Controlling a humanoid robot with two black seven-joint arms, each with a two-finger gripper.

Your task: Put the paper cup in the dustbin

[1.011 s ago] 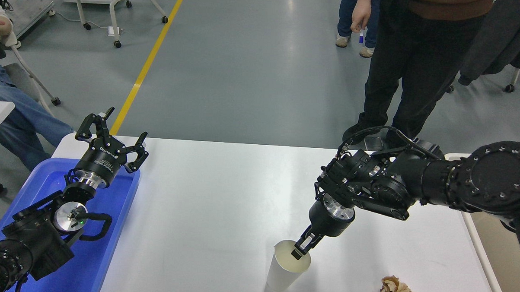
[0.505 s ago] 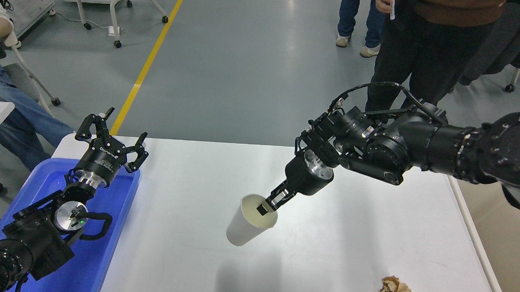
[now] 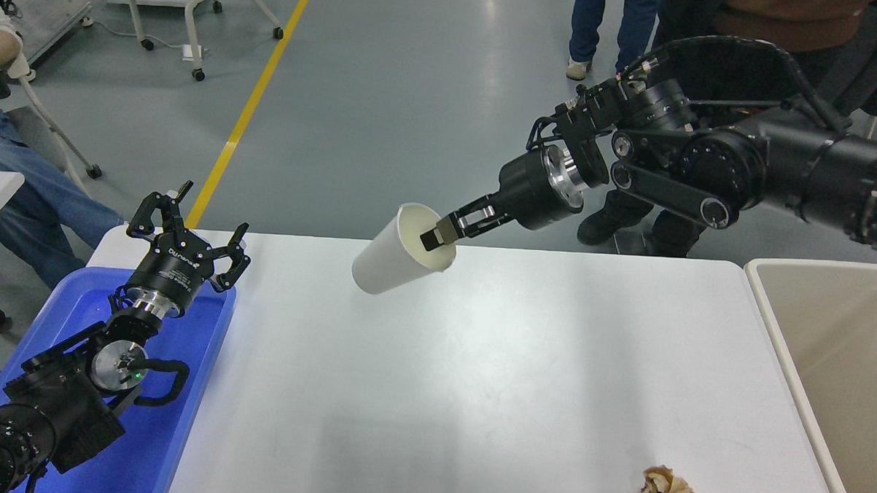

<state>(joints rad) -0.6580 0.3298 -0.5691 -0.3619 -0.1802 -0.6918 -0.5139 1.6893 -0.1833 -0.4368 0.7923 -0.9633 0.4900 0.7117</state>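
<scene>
Pinching the white paper cup [image 3: 394, 251] by its rim, right gripper [image 3: 439, 234] fingers shut; cup tilted, cream inside, no writing.

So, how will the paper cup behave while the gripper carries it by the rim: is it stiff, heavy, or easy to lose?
The paper cup is probably light: the right gripper holds it in the air by one rim wall alone. It looks thin, so the rim may squash. It hangs tilted, so it might swing or slip on the way to the dustbin.
</scene>
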